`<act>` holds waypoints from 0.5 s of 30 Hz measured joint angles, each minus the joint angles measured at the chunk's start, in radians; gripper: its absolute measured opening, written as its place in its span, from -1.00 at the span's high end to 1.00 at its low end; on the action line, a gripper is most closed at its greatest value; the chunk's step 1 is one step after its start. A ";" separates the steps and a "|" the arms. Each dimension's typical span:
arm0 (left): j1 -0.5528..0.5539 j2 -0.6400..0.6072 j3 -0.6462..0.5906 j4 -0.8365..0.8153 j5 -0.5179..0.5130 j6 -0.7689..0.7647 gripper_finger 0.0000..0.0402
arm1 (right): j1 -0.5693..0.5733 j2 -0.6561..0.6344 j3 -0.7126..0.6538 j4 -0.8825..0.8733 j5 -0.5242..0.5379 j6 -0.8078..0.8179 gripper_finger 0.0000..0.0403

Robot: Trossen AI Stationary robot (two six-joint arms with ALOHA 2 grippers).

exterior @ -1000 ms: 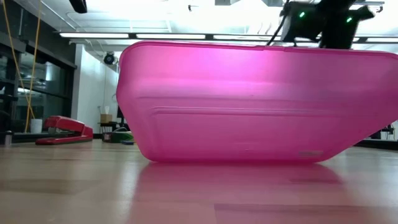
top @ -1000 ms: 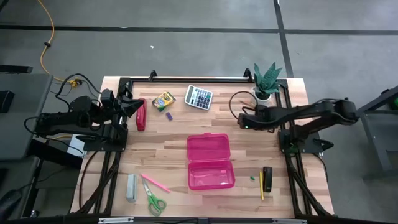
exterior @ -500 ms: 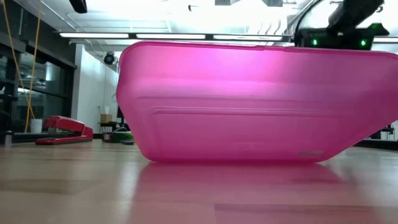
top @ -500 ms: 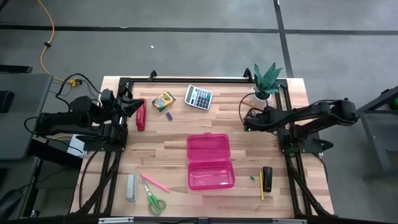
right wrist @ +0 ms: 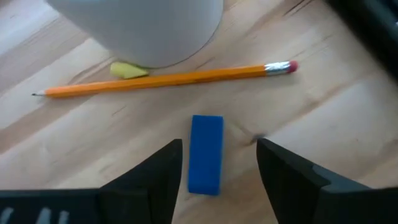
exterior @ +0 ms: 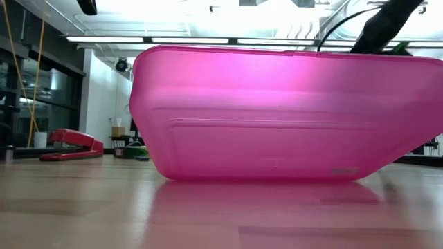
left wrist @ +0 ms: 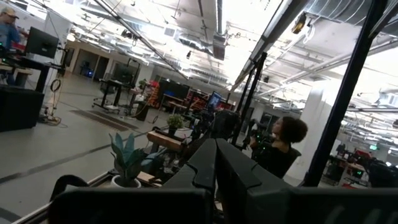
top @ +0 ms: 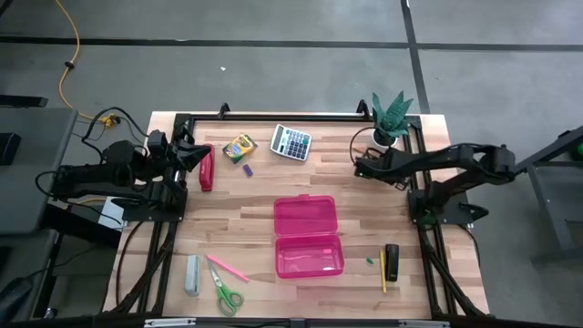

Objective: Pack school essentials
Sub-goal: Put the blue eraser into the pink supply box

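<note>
In the right wrist view a small blue eraser [right wrist: 206,154] lies flat on the wood, between the two fingers of my open right gripper [right wrist: 219,148], which touch nothing. Just beyond it lie an orange pencil [right wrist: 168,76] and a yellow scrap [right wrist: 129,70], at the foot of the white plant pot [right wrist: 137,25]. From above, my right gripper [top: 359,165] hangs beside the potted plant [top: 390,117]. The open pink case [top: 308,237] sits mid-table. The crayon box [top: 241,145], scissors [top: 228,296], pink pencil [top: 228,269] and yellow pencil [top: 383,271] lie scattered. My left gripper [top: 193,155] is shut, waiting by the red stapler [top: 207,169].
A calculator [top: 292,141] lies near the far edge, with a purple eraser [top: 246,169] below the crayon box. A grey object [top: 191,274] lies near the scissors. A black object [top: 392,261] and a green eraser [top: 370,261] lie right of the case. The case [exterior: 277,111] fills the low view.
My right gripper has moved a short way toward the table's far edge, closer to the plant pot, and in the low view its wrist has sunk behind the pink case. Nothing on the table has shifted.
</note>
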State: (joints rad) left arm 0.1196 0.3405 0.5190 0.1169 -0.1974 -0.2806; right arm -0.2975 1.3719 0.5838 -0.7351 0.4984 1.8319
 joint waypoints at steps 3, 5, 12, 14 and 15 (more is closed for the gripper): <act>0.000 0.000 0.000 0.000 0.001 -0.001 1.00 | -0.004 0.036 0.000 0.055 -0.001 0.000 0.00; 0.000 0.000 0.000 0.000 0.002 -0.004 1.00 | -0.004 0.061 0.000 0.067 -0.003 0.000 0.00; 0.000 0.000 0.000 0.000 0.002 -0.004 1.00 | -0.003 0.128 0.005 0.063 -0.022 0.016 0.06; 0.000 0.000 0.000 0.000 0.003 -0.004 1.00 | -0.003 0.131 0.005 0.059 -0.021 0.037 0.11; 0.000 0.000 0.000 0.000 0.003 -0.004 1.00 | -0.003 0.131 0.005 0.059 -0.021 0.046 0.15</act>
State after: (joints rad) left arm 0.1196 0.3405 0.5187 0.1169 -0.1948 -0.2848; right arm -0.3004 1.5029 0.5884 -0.6757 0.4778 1.8778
